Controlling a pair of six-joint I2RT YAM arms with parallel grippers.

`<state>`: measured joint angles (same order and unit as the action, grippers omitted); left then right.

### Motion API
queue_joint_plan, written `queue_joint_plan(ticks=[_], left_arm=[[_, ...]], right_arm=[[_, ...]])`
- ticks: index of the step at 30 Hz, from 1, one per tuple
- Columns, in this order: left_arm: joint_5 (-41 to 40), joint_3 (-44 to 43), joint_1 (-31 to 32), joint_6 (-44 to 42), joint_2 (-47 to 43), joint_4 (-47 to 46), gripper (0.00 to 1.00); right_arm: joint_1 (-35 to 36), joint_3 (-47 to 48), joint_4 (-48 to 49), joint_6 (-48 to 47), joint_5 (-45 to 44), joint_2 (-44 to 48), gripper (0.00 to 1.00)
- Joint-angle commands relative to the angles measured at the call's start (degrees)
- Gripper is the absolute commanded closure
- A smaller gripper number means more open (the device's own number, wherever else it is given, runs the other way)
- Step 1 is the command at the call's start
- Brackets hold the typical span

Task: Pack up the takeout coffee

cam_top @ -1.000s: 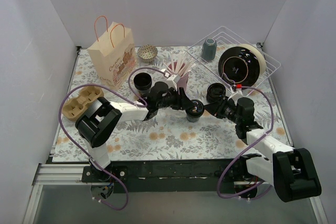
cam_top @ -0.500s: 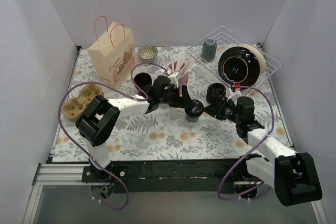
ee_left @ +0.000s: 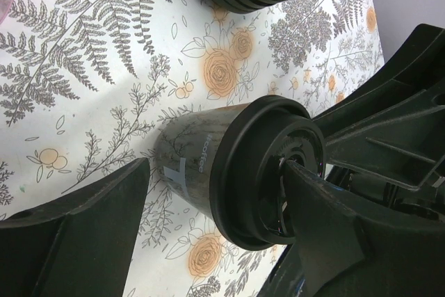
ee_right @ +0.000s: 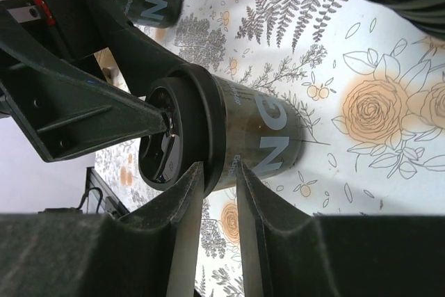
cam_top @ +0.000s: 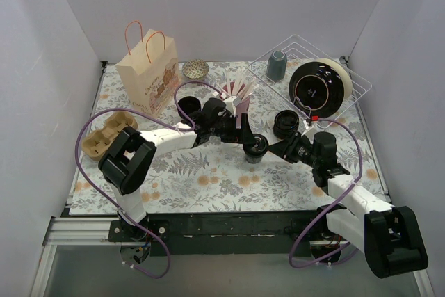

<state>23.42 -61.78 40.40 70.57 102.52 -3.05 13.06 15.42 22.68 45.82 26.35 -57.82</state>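
coffee standing between two hands, mid-counter

the takeout coffee stands with its base on the floral counter, roughly in the middle, with its glossy lid on. both arms reach in to meet over it, one from each side.

the right hand is nearly closed. in its own wrist view one finger lies against the edge of the lid and the other against the cup wall just under the rim, so it appears to be only touching the lid's rim band. this looks like a steadying touch that keeps the light cup from tipping or sliding while the other hand works.

the left hand is open and straddles the cup. one finger rests its tip on the middle of the lid top. the other stands clear of the cup wall, with bare counter showing between them. that fingertip on the lid reads as pressing or checking the lid, not as a grasp.

the cup therefore sits between the left fingers but is held by neither hand. the cardboard carrier and the paper bag are well apart from it on the left side, and the cup probably belongs in one of them. if so, the left hand is the better placed to carry it there and would first need to close on the cup.
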Motion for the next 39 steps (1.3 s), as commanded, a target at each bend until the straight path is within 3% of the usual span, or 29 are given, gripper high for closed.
queue_joint_plan(ticks=[1, 28, 39], left_arm=[[-2.59, 0.43, -0.59, -3.33, -0.3, 9.2, 0.23], [5.23, 0.17, -1.29, -0.25, -4.7, 0.86, 0.11], [3.3, -3.17, -1.47, -1.92, -4.17, 4.89, 0.1]], right_arm=[[0.3, -1.88, 2.46, 3.04, 0.63, 1.74, 0.67], [0.39, -2.59, 4.22, 6.3, -0.51, 3.59, 0.67], [0.47, -2.33, 3.69, 6.38, -0.42, 4.29, 0.67]])
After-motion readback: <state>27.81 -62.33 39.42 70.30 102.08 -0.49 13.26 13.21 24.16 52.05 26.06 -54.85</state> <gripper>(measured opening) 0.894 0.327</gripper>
